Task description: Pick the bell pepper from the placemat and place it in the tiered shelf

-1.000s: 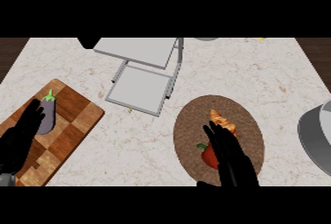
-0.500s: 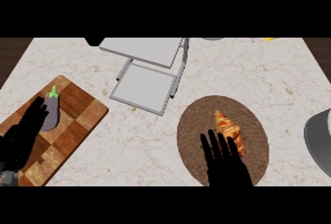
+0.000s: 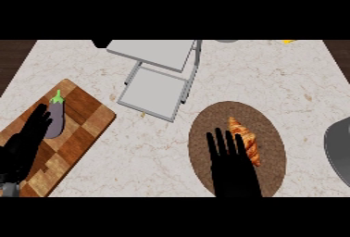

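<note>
Right hand [image 3: 234, 171]: fingers [image 3: 220, 141] straight and spread flat over the placemat [image 3: 272, 121], holding nothing. Bell pepper not visible; whether it lies beneath this hand cannot be told. One croissant [image 3: 245, 144] lies on the placemat, just beside the fingers. One tiered shelf [image 3: 159, 76] stands on the worktop [image 3: 273, 74] beyond the placemat. Left hand [image 3: 24, 147] rests open, well apart from the placemat, over one cutting board [image 3: 85, 115] bearing one eggplant [image 3: 56, 118].
</note>
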Tool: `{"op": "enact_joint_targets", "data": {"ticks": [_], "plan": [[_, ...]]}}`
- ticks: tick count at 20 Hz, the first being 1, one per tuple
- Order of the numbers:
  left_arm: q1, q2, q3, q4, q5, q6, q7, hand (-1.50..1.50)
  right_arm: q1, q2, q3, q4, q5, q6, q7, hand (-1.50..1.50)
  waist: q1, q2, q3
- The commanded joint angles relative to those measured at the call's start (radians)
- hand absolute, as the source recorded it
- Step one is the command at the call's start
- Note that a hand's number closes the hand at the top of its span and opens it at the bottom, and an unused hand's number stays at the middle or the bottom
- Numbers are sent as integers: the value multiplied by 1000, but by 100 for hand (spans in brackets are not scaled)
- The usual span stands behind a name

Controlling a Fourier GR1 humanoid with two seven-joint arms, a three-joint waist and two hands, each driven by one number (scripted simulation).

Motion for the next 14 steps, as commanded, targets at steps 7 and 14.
{"op": "enact_joint_targets", "data": {"ticks": [7, 14], "plan": [[18, -48, -6, 51, -47, -15, -3, 0, -34, -24, -162, 153, 24, 20, -89, -150, 1, 7, -6], [16, -43, 49, 35, -42, -62, 26, 0, -26, -23, -206, 284, 71, -109, -222, -150, 3, 6, -5]]}}
